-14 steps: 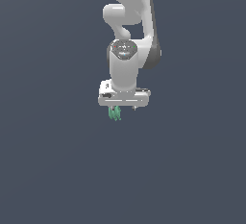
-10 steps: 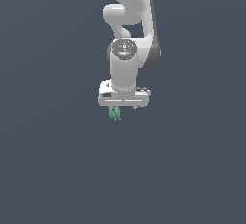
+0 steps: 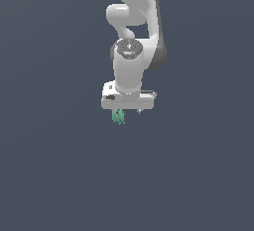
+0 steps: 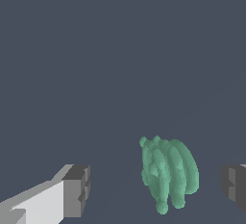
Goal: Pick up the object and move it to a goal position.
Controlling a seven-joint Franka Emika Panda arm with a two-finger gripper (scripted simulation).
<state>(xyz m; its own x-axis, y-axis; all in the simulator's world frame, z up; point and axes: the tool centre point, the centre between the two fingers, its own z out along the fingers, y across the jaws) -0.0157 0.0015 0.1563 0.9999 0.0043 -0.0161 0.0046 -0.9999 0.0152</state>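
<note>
ridged teal object, between spread claw fingers

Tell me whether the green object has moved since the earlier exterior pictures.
No. In the exterior view the green object sits at the same spot under the white gripper bar as before; the plain background offers no other fixed reference.

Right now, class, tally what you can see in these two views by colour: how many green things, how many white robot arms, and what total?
Green object: 1
White arm: 1
Total: 2
</note>
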